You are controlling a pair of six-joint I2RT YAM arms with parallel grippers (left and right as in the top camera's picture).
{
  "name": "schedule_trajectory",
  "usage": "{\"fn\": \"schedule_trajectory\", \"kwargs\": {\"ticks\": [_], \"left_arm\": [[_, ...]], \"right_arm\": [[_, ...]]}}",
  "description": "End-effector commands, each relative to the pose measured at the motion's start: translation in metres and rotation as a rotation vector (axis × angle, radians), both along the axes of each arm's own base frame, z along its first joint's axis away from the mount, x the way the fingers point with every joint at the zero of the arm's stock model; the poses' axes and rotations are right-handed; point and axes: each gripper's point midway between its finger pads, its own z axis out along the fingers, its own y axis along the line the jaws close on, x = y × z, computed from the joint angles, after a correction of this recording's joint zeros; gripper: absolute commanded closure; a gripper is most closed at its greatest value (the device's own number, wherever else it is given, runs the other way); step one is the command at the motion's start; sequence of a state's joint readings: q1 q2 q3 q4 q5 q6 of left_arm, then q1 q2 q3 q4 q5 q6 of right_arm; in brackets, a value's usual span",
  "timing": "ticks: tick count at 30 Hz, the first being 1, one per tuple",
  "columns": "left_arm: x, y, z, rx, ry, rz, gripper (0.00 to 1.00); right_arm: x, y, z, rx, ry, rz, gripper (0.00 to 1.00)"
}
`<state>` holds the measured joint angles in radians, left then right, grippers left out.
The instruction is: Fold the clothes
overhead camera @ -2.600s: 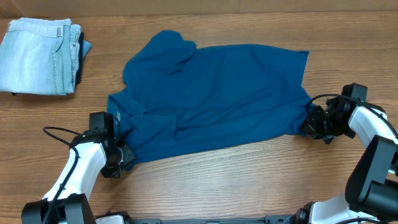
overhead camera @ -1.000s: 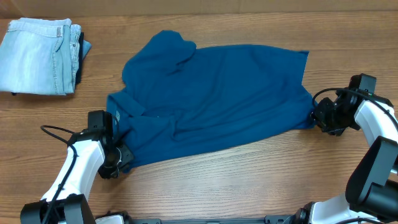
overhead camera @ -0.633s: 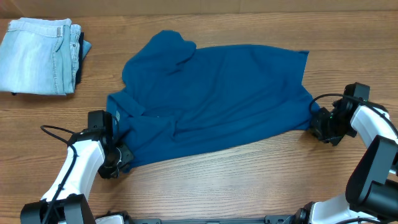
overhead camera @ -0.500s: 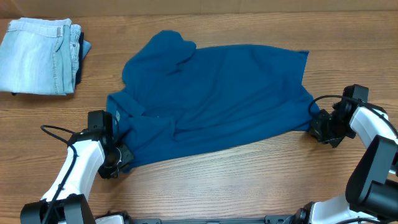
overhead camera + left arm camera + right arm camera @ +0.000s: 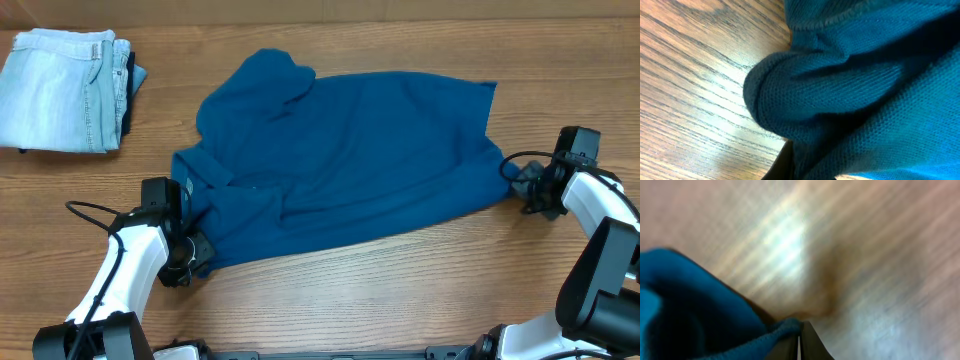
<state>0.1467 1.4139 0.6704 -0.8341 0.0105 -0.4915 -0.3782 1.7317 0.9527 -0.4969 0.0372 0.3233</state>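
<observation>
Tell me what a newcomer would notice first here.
A teal-blue polo shirt sprawls rumpled across the middle of the wooden table. The left gripper is shut on its near left corner, and the right gripper on its right edge. Folded pale jeans sit at the far left.

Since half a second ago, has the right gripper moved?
Yes. In the overhead view the right gripper has shifted slightly right, farther from the jeans, jaws shut on the shirt corner.
</observation>
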Motion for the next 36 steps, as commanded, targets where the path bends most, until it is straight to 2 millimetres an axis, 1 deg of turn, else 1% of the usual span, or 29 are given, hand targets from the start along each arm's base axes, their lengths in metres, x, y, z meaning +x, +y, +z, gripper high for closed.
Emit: {"fn": "schedule_trajectory", "kwargs": {"ticks": [1,3,4,6,8,9,11,12,13,15,16,17,19,21,23,25,26,28,29,30,36], "left_arm": [[0.005,0.011,0.004,0.046,-0.009,-0.005,0.94],[0.005,0.011,0.004,0.046,-0.009,-0.005,0.94],[0.004,0.011,0.004,0.045,-0.006,-0.005,0.94],[0.004,0.011,0.004,0.044,-0.003,-0.005,0.95],[0.004,0.011,0.004,0.045,-0.004,-0.005,0.94],[0.004,0.011,0.004,0.045,-0.004,-0.005,0.94],[0.004,0.011,0.004,0.045,-0.005,-0.005,0.94],[0.004,0.011,0.004,0.045,-0.005,-0.005,0.94],[0.004,0.011,0.004,0.045,-0.006,-0.005,0.94],[0.004,0.011,0.004,0.045,-0.004,-0.005,0.94],[0.004,0.011,0.004,0.045,-0.004,-0.005,0.94],[0.004,0.011,0.004,0.045,-0.004,-0.005,0.94],[0.004,0.011,0.004,0.045,-0.002,-0.005,0.94],[0.002,0.01,0.004,0.043,0.005,-0.005,0.94],[0.001,0.01,0.004,0.043,0.009,-0.006,0.94],[0.001,0.01,0.004,0.043,0.008,-0.009,0.94],[0.002,0.01,0.004,0.043,0.005,-0.009,0.94],[0.005,0.01,0.004,0.041,-0.009,-0.008,0.94],[0.008,0.01,0.004,0.039,-0.019,-0.008,0.94],[0.01,0.01,0.004,0.037,-0.031,-0.008,0.94],[0.031,-0.001,0.006,-0.027,-0.12,-0.011,0.93]], "right_arm": [[0.014,-0.017,0.01,-0.103,-0.047,0.051,0.95],[0.019,-0.019,0.013,-0.126,-0.063,0.085,0.95],[0.02,-0.023,0.015,-0.146,-0.065,0.083,0.94],[0.018,-0.034,0.017,-0.184,-0.058,0.056,0.89],[0.015,-0.043,0.019,-0.206,-0.052,0.03,0.8],[0.014,-0.046,0.019,-0.202,-0.055,0.013,0.79],[0.012,-0.049,0.019,-0.194,-0.057,-0.008,0.7],[0.012,-0.049,0.019,-0.189,-0.06,-0.007,0.7],[0.014,-0.045,0.02,-0.165,-0.072,0.004,0.69],[0.025,-0.024,0.025,-0.052,-0.122,0.059,0.65],[0.031,-0.01,0.029,0.023,-0.157,0.097,0.59],[0.037,0.007,0.036,0.106,-0.194,0.14,0.55],[0.043,0.038,0.049,0.259,-0.246,0.211,0.54],[0.039,0.068,0.061,0.395,-0.264,0.276,0.59],[0.035,0.073,0.062,0.409,-0.251,0.283,0.64],[0.035,0.076,0.064,0.421,-0.255,0.289,0.65],[0.036,0.078,0.065,0.43,-0.264,0.295,0.67],[0.037,0.08,0.066,0.436,-0.268,0.302,0.68],[0.036,0.081,0.064,0.437,-0.261,0.302,0.72],[0.034,0.082,0.062,0.439,-0.248,0.299,0.76],[0.026,0.086,0.031,0.436,-0.169,0.264,0.78]]}}
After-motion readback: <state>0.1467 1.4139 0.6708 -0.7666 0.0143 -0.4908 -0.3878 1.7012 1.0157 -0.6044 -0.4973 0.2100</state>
